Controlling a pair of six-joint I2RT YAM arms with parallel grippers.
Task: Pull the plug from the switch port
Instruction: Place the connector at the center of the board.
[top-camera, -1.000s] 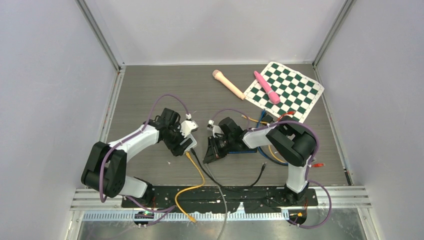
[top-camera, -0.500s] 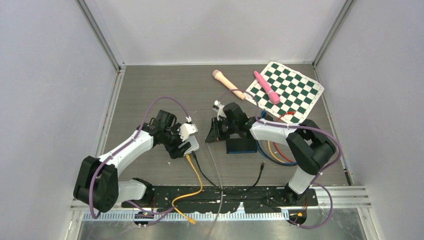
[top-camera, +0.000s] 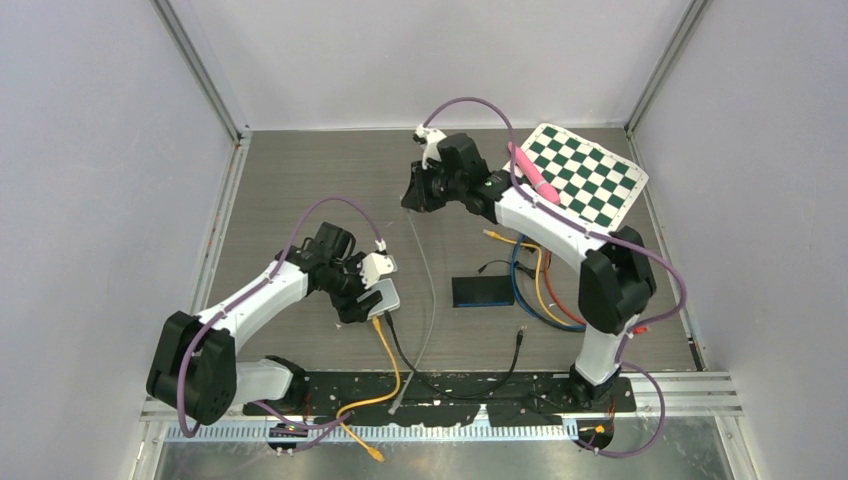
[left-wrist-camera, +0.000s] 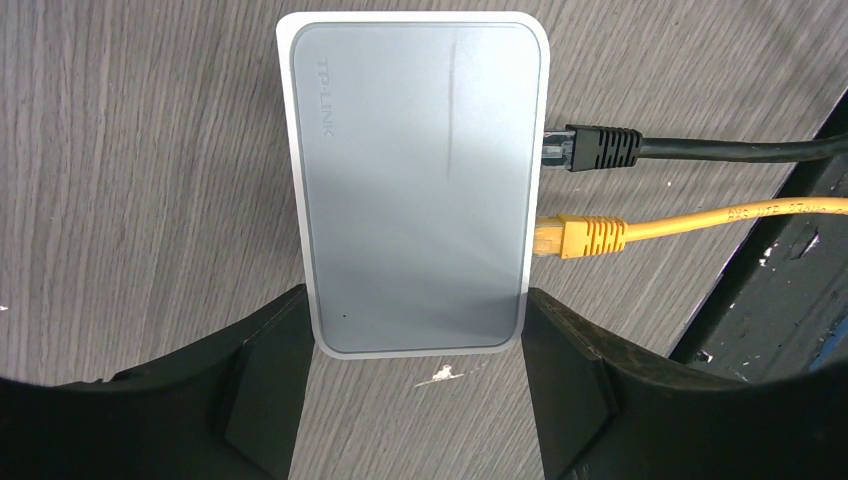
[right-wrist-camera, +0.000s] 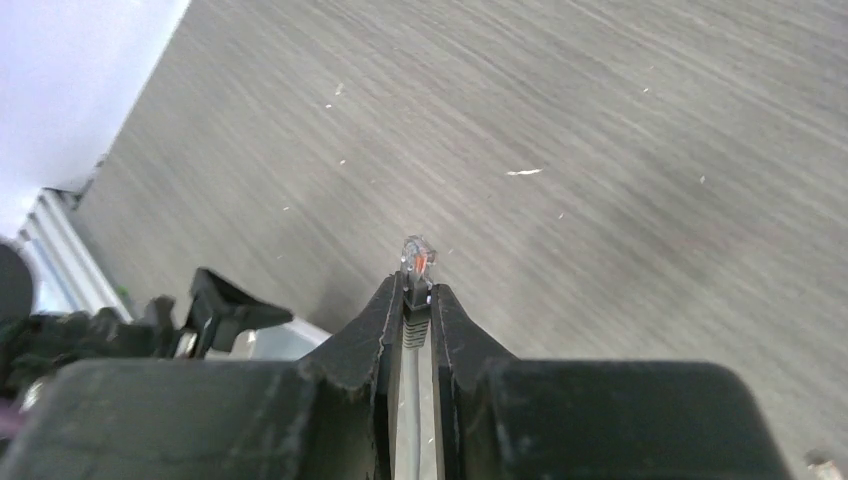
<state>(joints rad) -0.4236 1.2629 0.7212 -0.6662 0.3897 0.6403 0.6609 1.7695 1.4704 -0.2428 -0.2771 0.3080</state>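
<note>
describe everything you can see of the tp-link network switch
The network switch is a flat, light grey plastic box with rounded corners and TP-LINK embossed on top. It lies flat on the wood-grain table. The left gripper clamps its near end by both sides. A black plug and a yellow plug sit in ports on one edge.

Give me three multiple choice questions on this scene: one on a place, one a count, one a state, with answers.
1. Where is the right gripper? A) near edge B) far part of the table C) off the table
2. How many cables are plugged into the switch? A) none B) two C) four
3. The plug in the right gripper is: A) seated in a port B) lying loose C) pinched between closed fingers
Answers: 1 B, the top view shows it there. 2 B, the black cable and yellow cable are seated. 3 C, its tip pokes past the fingers.
</note>
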